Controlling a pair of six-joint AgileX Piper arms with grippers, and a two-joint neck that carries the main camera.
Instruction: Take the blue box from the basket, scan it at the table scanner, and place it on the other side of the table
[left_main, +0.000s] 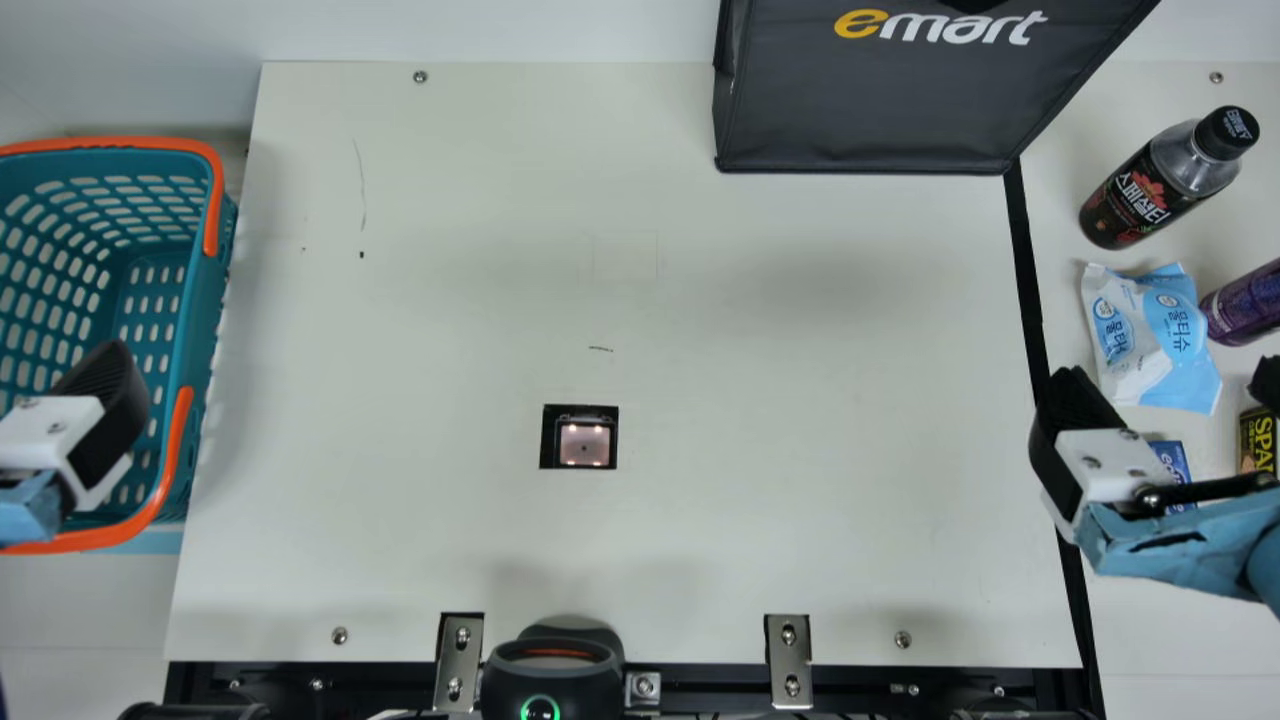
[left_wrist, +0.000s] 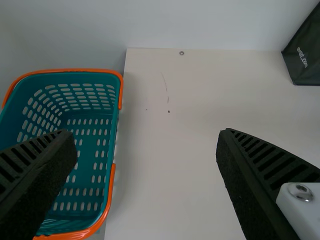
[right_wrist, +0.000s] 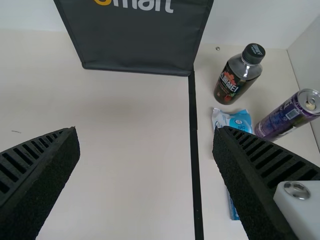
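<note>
Main view has the blue box (left_main: 1172, 460) on the desk (left_main: 800, 540)'s right side, past the black strip (left_main: 1022, 260) and partly hidden behind the right hand (right_wrist: 145, 131). The basket (left_wrist: 92, 155) stands at the opposite side, the left hand (left_wrist: 145, 134) over it. Each hand has its fingers spread wide, with nothing between them.

So the placing looks done; whether the scanner (left_main: 585, 445) read the box cannot be told from here. If that is the box meant, the next move calls for no grasp, only for the right hand to stay up clear of the box, and the left to stay clear of the basket's orange handles.

As to print, the dark bag (left_main: 860, 110) carries big yellow and white lettering, with small pale letters in the left wrist view. The bottle (left_main: 1140, 200) has white characters on a dark, red-touched label, the packet (left_main: 1150, 335) blue ones on white and pale blue. A dark tin (left_main: 1257, 440) shows yellow capitals; the box's pale lettering is half covered.
</note>
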